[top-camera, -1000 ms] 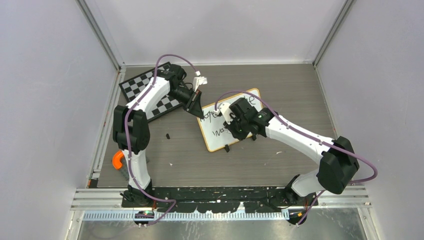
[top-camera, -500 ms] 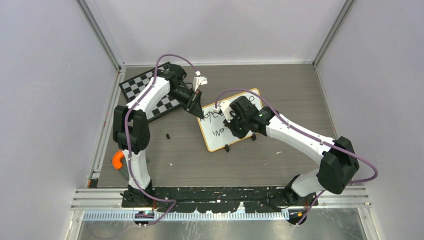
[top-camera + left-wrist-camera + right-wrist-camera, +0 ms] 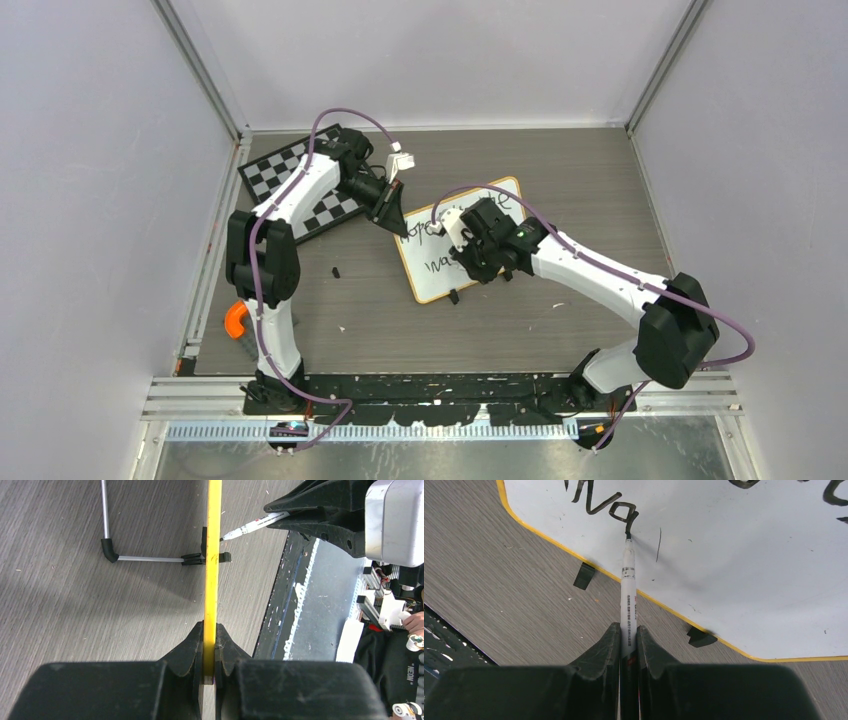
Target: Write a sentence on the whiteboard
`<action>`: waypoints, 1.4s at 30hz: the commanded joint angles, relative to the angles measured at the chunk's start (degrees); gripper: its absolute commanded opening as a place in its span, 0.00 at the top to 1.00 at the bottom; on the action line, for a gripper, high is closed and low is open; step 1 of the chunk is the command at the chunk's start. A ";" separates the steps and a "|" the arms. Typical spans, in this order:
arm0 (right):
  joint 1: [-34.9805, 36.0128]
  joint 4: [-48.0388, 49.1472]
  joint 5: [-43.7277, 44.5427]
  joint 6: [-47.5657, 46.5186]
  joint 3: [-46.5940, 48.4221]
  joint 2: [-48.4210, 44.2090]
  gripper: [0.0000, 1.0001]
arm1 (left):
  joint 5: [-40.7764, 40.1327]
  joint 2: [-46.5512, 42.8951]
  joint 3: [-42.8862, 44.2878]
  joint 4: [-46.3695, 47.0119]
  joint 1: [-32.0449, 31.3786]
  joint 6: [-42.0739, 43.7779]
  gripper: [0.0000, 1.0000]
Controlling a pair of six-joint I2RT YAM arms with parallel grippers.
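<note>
Grip geometry at the start of the board's second written line. Chessboard (image 3: 275,172), at 10 o'clock in the top view, plays no part. Left gripper (image 3: 210,647) is clenched on the orange-yellow rim of the whiteboard (image 3: 437,287) at the board's 10 o'clock corner, its jaws pinching an edge seen end-on in the left wrist view. A wire stand (image 3: 145,558) behind the board suggests it is propped at a tilt, though how steeply cannot be told. The board sits near the centre of the top view, its long axis running from 8 o'clock to 2 o'clock. Right gripper (image 3: 629,647) is clamped on a marker (image 3: 629,590) whose barrel points to 12 o'clock in the right wrist view, tip touching the end of a black stroke. Bare white surface lies toward 3 o'clock of the tip. The coming stroke therefore likely calls for a sideways carry along the long axis by the right arm, the nearer one.
</note>
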 commanded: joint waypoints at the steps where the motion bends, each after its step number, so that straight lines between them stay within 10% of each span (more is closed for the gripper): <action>1: -0.33 1.15 1.61 -0.79 1.07 -2.61 1.00 | -1.02 0.76 1.50 -0.31 -0.02 -1.28 1.00; 42: -0.99 0.20 2.80 -0.57 2.12 -1.42 1.00 | -1.10 0.98 1.91 -0.62 -0.03 -1.07 1.00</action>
